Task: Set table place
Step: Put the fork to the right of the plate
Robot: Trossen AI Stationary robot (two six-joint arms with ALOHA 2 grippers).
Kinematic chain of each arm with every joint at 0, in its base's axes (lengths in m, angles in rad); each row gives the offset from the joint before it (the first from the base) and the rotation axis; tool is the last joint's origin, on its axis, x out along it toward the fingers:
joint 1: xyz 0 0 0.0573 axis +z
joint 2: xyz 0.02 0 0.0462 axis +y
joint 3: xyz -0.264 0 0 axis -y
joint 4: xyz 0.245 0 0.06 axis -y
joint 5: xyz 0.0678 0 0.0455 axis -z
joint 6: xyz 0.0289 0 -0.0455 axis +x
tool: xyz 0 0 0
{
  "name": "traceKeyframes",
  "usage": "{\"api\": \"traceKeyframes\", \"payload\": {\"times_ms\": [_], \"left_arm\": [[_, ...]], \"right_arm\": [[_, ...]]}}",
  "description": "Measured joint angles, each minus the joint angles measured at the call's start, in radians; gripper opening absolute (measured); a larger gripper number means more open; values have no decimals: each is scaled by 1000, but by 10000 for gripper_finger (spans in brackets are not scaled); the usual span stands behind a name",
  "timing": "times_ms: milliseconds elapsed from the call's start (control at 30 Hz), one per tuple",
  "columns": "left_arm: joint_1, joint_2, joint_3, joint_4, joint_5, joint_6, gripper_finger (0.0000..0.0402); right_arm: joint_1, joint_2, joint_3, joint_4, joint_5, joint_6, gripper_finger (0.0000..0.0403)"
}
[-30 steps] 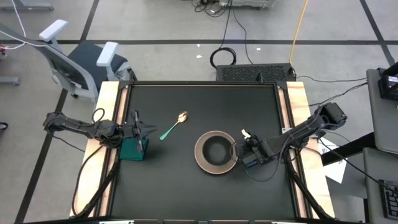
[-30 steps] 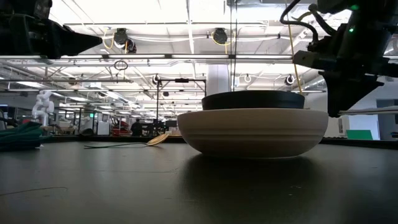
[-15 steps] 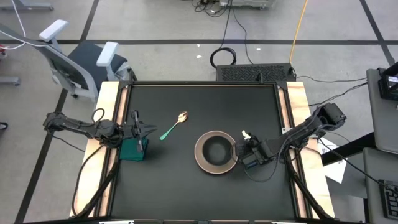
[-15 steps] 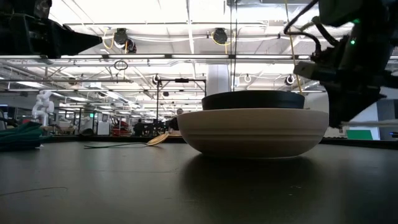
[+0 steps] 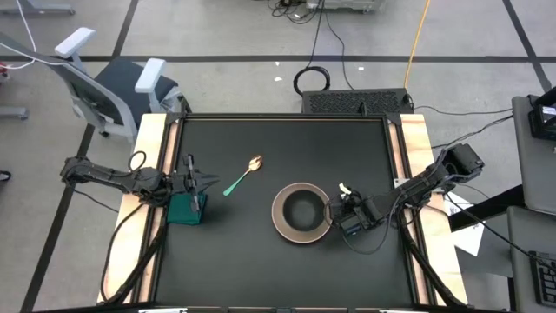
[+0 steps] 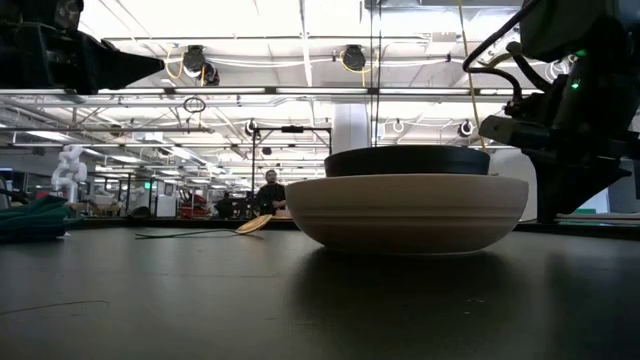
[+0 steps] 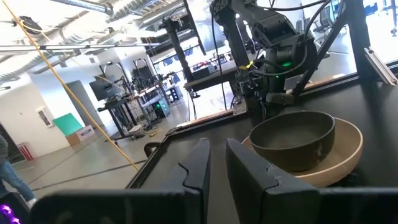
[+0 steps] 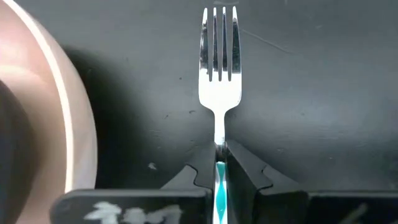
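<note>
The fork (image 8: 219,68) is what this step turns on, so watch it. From above, the plate (image 5: 280,222) with the black bowl (image 5: 301,211) inside sits right of the table's (image 5: 287,139) centre, and your right gripper (image 5: 345,209) hovers just beside the plate's right rim; the fork's tines show as a pale glint there. The spoon (image 5: 243,176) lies up and to the left of the plate, well apart from it, and the left gripper (image 5: 200,181) waits farther left still, over a green cloth (image 5: 186,209).

From table height, the right arm stands close against the plate's right side.

The left wrist camera shows that arm's fingers (image 7: 198,167) parallel with only a narrow gap, holding nothing (the plate is far ahead of them).

The right wrist camera settles it: jaws clamped on the fork's handle, the fork running straight out from them, alongside the plate's rim. You're likely to lay it down beside the plate.
</note>
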Motion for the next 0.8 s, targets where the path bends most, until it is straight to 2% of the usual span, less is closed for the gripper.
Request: {"api": "traceKeyframes", "payload": {"times_ms": [200,633,800], "left_arm": [[0,0,0,-1,0,-3,58],[0,0,0,-22,0,-5,58],[0,0,0,-22,0,-3,58]], "right_arm": [[1,0,-1,3,0,8,13],[6,0,-97,193,9,33,13],[8,0,-101,195,81,73,13]]}}
